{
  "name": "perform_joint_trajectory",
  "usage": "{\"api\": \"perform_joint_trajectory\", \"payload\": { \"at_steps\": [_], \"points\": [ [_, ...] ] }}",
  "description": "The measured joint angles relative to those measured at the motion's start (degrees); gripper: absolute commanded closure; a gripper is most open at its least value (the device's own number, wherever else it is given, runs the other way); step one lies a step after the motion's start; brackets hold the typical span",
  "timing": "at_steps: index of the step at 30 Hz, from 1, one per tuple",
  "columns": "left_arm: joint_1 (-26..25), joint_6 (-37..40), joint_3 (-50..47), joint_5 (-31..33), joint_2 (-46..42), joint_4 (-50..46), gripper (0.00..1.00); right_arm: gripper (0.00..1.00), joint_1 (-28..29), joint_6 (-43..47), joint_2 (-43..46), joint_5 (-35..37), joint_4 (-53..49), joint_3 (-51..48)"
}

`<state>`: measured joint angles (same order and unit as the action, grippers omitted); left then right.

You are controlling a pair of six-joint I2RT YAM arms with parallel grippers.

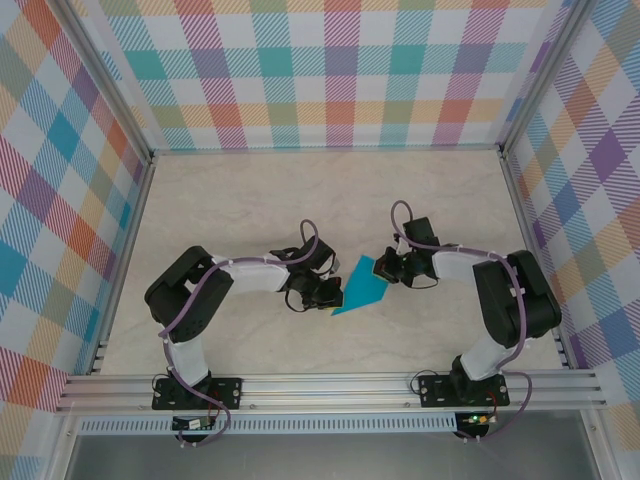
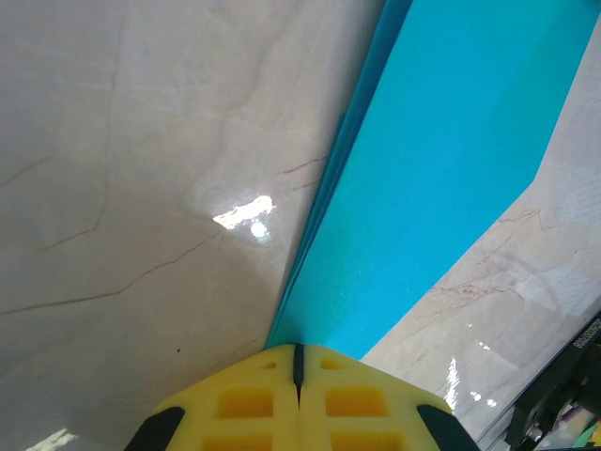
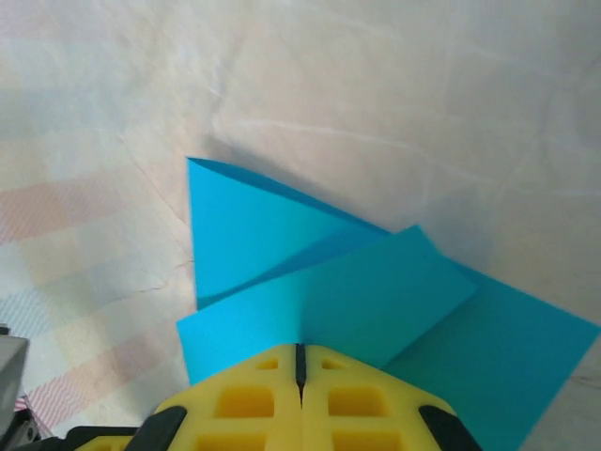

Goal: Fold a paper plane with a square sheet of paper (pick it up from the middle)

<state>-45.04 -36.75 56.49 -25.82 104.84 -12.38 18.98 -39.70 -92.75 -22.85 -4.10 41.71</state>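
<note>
The paper [image 1: 362,287], folded into layered teal flaps, is at the middle of the table [image 1: 250,200], between the 2 grippers. The left gripper [image 2: 299,352] has its yellow jaws pressed together on the paper's narrow end (stacked edges fan away from the tips). The right gripper [image 3: 300,349] is likewise clamped on the opposite edge, where 2 flaps overlap.

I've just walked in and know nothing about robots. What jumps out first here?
A bright teal sheet of paper, partly folded, is at mid-table, pinched from both sides by the left gripper and the right gripper, their yellow fingers shut. Around the pale marble-look table stand loud pastel plaid walls.
</note>
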Motion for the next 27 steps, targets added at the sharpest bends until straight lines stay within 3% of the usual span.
{"api": "perform_joint_trajectory", "payload": {
  "at_steps": [9,13,17,27],
  "points": [
    [0.3,2.5,1.0,0.0,0.3,-2.1,1.0,1.0,11.4,-1.9,1.7,0.7,0.7,-0.1],
    [0.4,3.2,1.2,0.0,0.4,-2.5,1.0,1.0,12.4,-1.8,-1.4,1.4,-0.2,0.3],
    [0.5,3.4,1.3,-0.1,0.5,-2.6,1.0,1.0,10.8,-1.2,-2.9,1.8,-1.6,1.4],
    [0.5,3.4,1.2,-0.2,0.5,-2.6,1.0,1.0,-3.6,-0.1,-3.3,2.6,-4.1,2.8]
  ]
}}
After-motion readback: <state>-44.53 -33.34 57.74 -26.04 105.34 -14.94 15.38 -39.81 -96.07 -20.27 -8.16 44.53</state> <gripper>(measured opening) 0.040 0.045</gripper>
